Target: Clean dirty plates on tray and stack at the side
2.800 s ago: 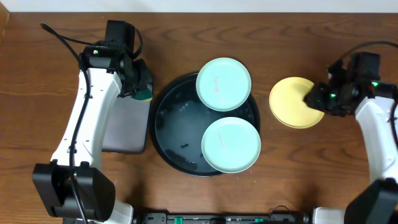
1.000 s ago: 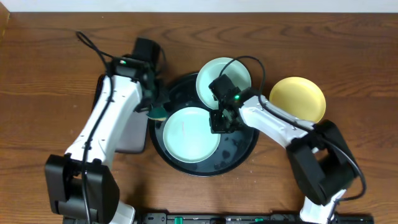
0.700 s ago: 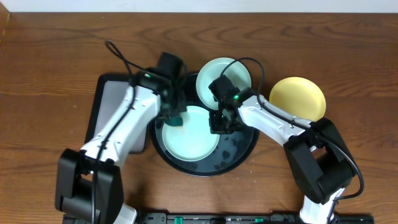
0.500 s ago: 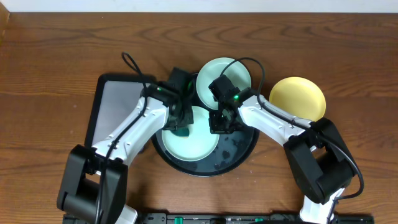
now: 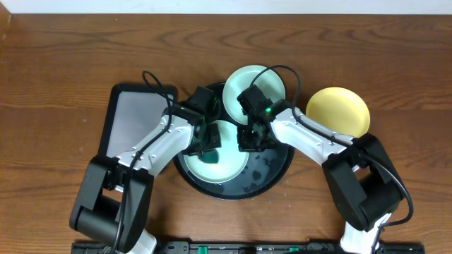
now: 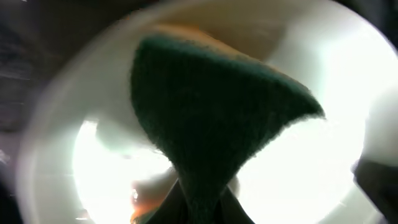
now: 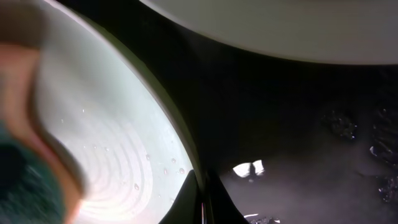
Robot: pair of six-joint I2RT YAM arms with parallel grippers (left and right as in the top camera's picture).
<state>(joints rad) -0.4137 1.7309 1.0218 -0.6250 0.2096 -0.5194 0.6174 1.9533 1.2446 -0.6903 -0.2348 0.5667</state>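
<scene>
The round black tray (image 5: 272, 173) holds two mint plates. One mint plate (image 5: 229, 166) lies at the tray's left middle; the other (image 5: 244, 88) rests on the tray's far rim. My left gripper (image 5: 207, 149) is shut on a green sponge (image 6: 211, 118) pressed on the near mint plate (image 6: 323, 174). My right gripper (image 5: 248, 141) is shut on that plate's right rim (image 7: 180, 146). The sponge shows blurred at the left of the right wrist view (image 7: 25, 180). The pale yellow plate (image 5: 339, 113) lies on the table right of the tray.
A rectangular grey tray with a black rim (image 5: 134, 120) lies left of the round tray. Water drops lie on the black tray floor (image 7: 348, 124). The second mint plate's upper face shows at the top of the right wrist view.
My left arm swung from the grey tray to the near mint plate with the sponge and moved it across the plate. My right arm left the yellow plate and gripped the mint plate's rim.
</scene>
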